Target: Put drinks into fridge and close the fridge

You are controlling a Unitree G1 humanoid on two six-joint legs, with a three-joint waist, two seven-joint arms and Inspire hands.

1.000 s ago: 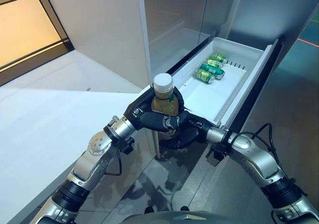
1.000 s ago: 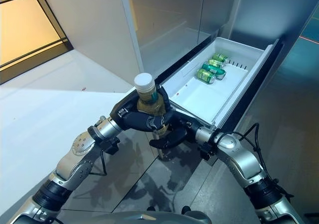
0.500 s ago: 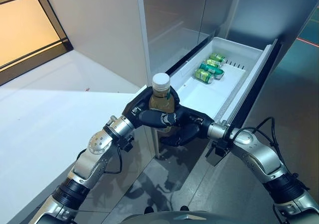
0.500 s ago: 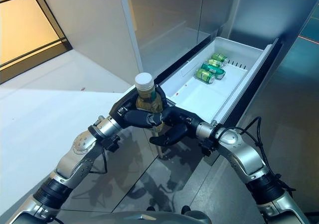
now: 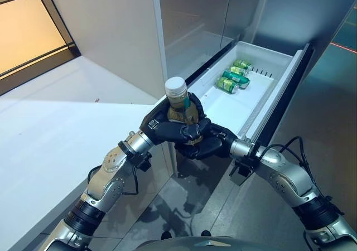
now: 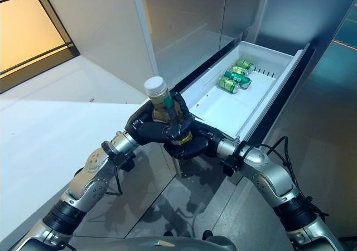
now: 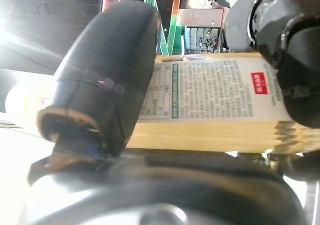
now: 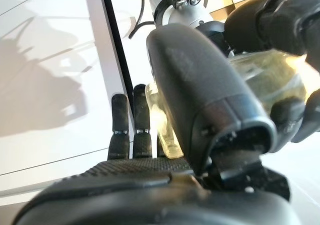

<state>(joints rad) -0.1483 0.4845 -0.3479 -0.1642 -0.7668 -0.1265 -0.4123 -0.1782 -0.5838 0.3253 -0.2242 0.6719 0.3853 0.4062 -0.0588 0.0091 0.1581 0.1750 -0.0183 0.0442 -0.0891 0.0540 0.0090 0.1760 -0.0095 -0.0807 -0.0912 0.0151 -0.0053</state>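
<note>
Dark fingers of the left hand (image 5: 167, 131) wrap the white-capped bottle (image 5: 179, 103), while the right hand (image 5: 209, 145) cups it from below. Beyond, green cans (image 5: 233, 77) lie in the open fridge drawer (image 5: 262, 103).

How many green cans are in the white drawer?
4. The green cans lie side by side at the far end of the open drawer: the nearest can, a darker middle can, a lighter middle can and the farthest can.
</note>
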